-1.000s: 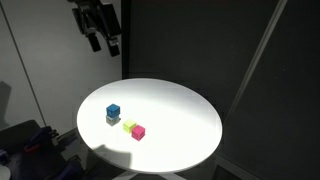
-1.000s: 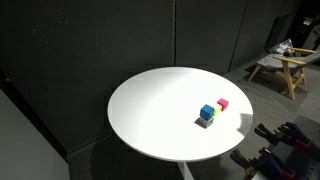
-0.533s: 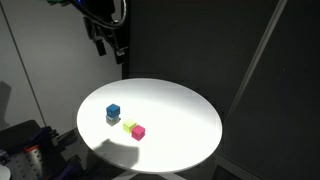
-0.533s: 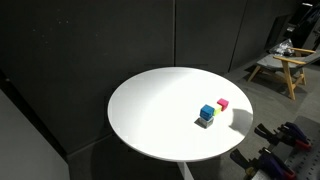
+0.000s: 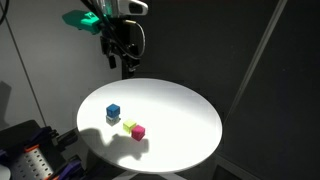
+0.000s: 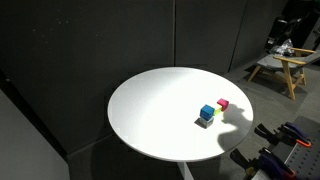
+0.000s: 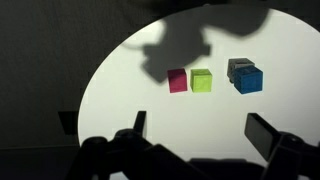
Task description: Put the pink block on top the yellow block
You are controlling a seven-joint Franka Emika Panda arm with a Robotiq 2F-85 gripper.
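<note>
The pink block (image 5: 138, 131) lies on the round white table (image 5: 180, 115), touching or nearly touching the yellow block (image 5: 129, 126). In the wrist view the pink block (image 7: 177, 81) is just left of the yellow block (image 7: 201, 80). In an exterior view the pink block (image 6: 222, 103) lies behind the blue cube. My gripper (image 5: 125, 60) hangs high above the table's far edge, well away from the blocks. In the wrist view my gripper (image 7: 200, 135) is open and empty, with both fingers (image 7: 265, 135) wide apart below the blocks.
A blue cube (image 5: 113, 111) lies a little apart from the yellow block and also shows in the wrist view (image 7: 247, 77) and in an exterior view (image 6: 207, 111). Dark curtains surround the table. A wooden armchair (image 6: 280, 70) stands off to one side.
The arm has swung from the upper left towards the table's far edge and come lower. Its shadow now falls on the table. The blocks have not moved.
</note>
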